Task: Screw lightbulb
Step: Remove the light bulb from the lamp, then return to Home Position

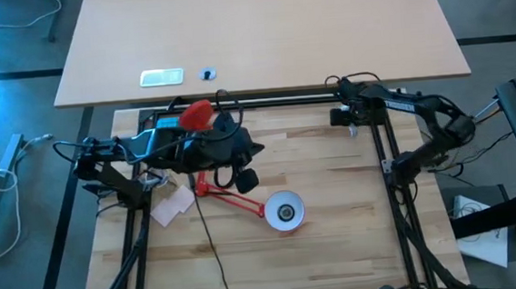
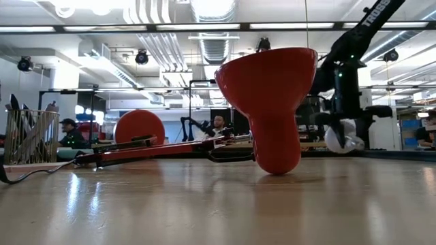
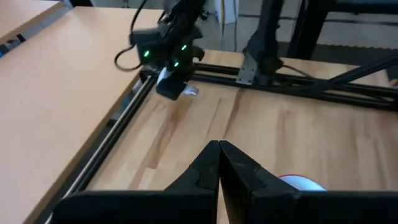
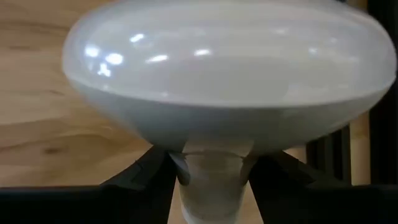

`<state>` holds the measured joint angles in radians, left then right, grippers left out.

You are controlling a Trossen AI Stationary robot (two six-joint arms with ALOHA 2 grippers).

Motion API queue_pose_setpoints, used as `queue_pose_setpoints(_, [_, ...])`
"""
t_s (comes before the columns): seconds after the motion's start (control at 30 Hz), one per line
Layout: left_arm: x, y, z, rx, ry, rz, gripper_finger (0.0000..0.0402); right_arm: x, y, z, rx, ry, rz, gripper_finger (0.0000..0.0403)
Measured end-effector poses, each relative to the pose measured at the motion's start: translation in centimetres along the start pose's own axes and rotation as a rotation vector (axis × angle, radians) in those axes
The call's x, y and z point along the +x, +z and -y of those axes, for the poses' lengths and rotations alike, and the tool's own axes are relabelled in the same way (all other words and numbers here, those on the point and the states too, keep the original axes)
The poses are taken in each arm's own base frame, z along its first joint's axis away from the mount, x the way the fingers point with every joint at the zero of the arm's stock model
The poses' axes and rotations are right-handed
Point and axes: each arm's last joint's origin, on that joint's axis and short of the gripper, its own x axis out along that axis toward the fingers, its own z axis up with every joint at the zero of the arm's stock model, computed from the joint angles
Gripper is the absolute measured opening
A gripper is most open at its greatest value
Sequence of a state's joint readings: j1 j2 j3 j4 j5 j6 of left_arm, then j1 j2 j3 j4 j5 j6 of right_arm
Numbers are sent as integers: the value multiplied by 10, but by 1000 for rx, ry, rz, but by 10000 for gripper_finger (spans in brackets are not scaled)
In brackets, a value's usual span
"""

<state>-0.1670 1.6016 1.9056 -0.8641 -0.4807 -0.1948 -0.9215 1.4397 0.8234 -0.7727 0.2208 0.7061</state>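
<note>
The red lamp lies on the wooden board: its shade [image 1: 284, 213], white inside, faces up near the middle, and its thin red arm [image 1: 234, 199] runs back to the round red base [image 1: 197, 115]. In the low view the shade [image 2: 272, 102] rests on its narrow end. My right gripper [image 1: 352, 124] is at the board's far right corner, shut on the white lightbulb [image 4: 224, 74]. My left gripper [image 3: 219, 155] is shut with nothing in it, raised above the lamp's arm [image 1: 249, 150]. My right gripper pinches the lightbulb's narrow neck [image 4: 211, 163], just behind the round globe, between its two fingers [image 4: 146, 177]. The fingers slant steeply down from above, with the globe to one side of them, toward the board's far edge. Whether the globe [image 2: 344, 139] touches the board cannot be told.
Black frame rails [image 1: 391, 199] border the board on the left, right and far sides. A white paper [image 1: 173, 205] lies by the lamp's arm. On the pale table beyond lie a white card [image 1: 160, 77] and a small round thing [image 1: 208, 73]. People sit in the room behind.
</note>
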Motion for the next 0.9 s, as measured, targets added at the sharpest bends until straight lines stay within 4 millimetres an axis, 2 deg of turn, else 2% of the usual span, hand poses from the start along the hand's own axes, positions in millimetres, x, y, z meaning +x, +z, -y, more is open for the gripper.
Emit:
queue_pose_setpoints(0.23, [-24, 10, 2, -25, -40, 34, 0, 12, 2, -8, 35, -54, -1, 209])
queue_pose_setpoints(0.43, [-49, 14, -9, 34, -34, -23, 0, 3, 3, -6, 54, -33, 25, 276])
queue_pose_setpoints(0.57, [-78, 17, -25, 96, -21, -89, 0, -24, -3, 0, 131, -33, 148, 310])
queue_pose_setpoints(0.7, [-109, 19, -43, 114, -14, -120, 0, -67, -22, 3, 183, 62, 353, 321])
queue_pose_setpoints(0.8, [-123, 19, -51, 94, -18, -84, 0, -99, -45, 0, 208, 248, 512, 320])
queue_pose_setpoints(0.9, [-131, 16, -58, 101, 1, -63, 0, -125, -71, -4, 115, 523, 592, 313])
